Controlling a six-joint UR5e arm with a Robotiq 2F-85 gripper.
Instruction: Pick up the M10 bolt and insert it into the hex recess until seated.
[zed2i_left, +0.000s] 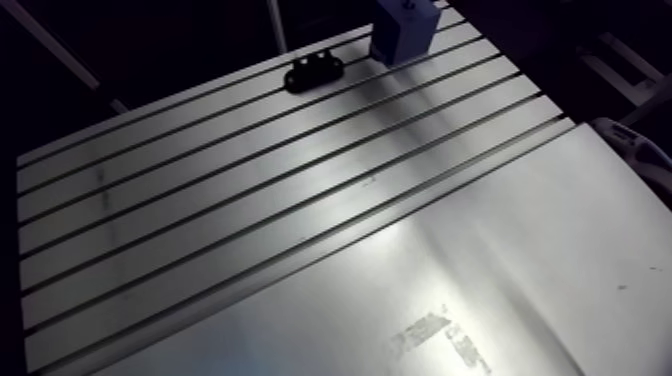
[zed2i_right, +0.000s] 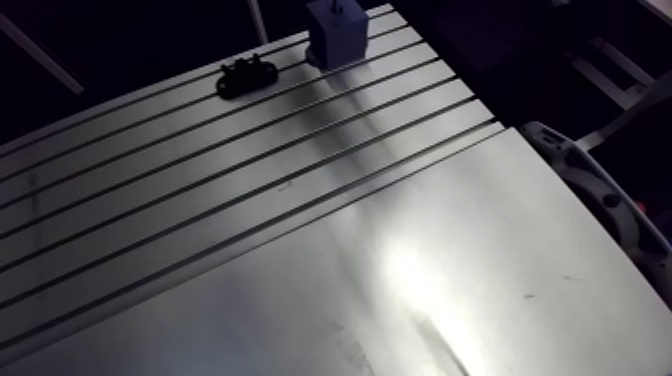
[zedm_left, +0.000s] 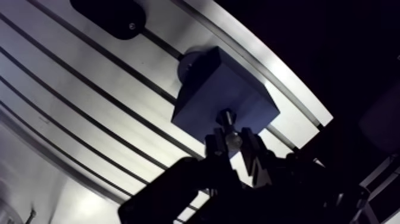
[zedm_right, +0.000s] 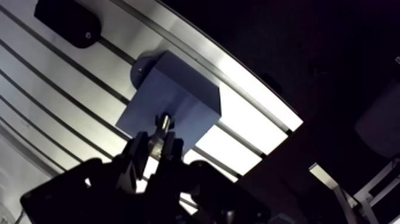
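**Inspector:** Location of the work, please.

**Assessor:** A blue-grey rectangular block (zed2i_left: 403, 32) stands at the far right of the slotted aluminium table (zed2i_left: 250, 200). A black lobed bracket (zed2i_left: 313, 72) lies just to its left, apart from it. The block sits over a slot, presumably bolted down so it cannot shift under insertion force.

**Inspector:** And the task's item?

**Assessor:** The short bright-steel M10 bolt (zedm_left: 226, 119) is at the block's top face, roughly upright to it and directly ahead of the two-finger gripper (zedm_left: 232, 146). The hex recess itself is hidden beneath the bolt. I cannot confirm depth or seating.

**Inspector:** Jaw condition?

**Assessor:** Nearly closed, with only the bolt's width between the fingers (zedm_left: 215, 148). They are clamped on the near end of the bolt, one on each side, and touch nothing else. The block is clear of them.

**Inspector:** Why that hold?

**Assessor:** My judgement: gripping the near end leaves the far end free to enter the recess, and the in-line approach keeps the push straight. The insertion appears under way and the seating unverified.
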